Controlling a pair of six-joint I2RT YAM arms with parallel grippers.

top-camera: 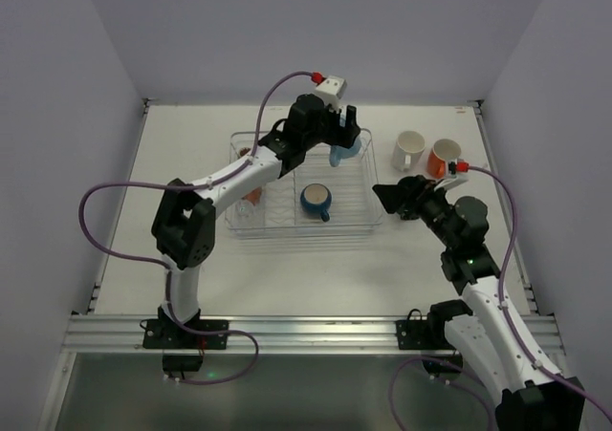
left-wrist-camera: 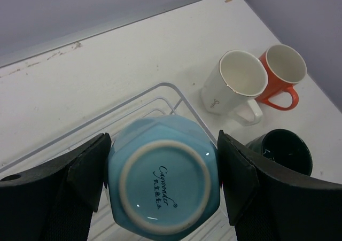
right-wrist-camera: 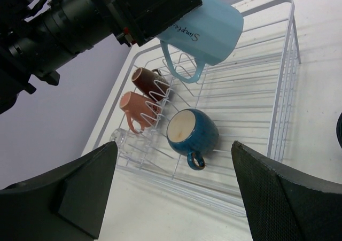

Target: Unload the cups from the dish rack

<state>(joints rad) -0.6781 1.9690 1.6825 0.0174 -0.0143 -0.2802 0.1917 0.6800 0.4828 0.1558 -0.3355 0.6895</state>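
My left gripper (top-camera: pixel 342 133) is shut on a light blue mug (left-wrist-camera: pixel 163 174), held bottom-up above the far right corner of the dish rack (top-camera: pixel 368 223); the mug also shows in the right wrist view (right-wrist-camera: pixel 206 24). A navy mug (right-wrist-camera: pixel 192 131) stands in the rack. A brown cup (right-wrist-camera: pixel 147 79), a pinkish cup (right-wrist-camera: pixel 136 106) and a clear tumbler (right-wrist-camera: pixel 122 137) sit on the prongs at the rack's left. My right gripper (top-camera: pixel 392 199) is open and empty, right of the rack. A white mug (left-wrist-camera: pixel 235 83), an orange mug (left-wrist-camera: pixel 281 70) and a dark teal mug (left-wrist-camera: pixel 283 150) stand on the table right of the rack.
The white mug (top-camera: pixel 408 148) and orange mug (top-camera: pixel 444 156) stand close together just beyond my right gripper. The table's right edge (top-camera: pixel 502 192) runs close behind them. The rack's wire rim (left-wrist-camera: pixel 160 88) lies under the held mug.
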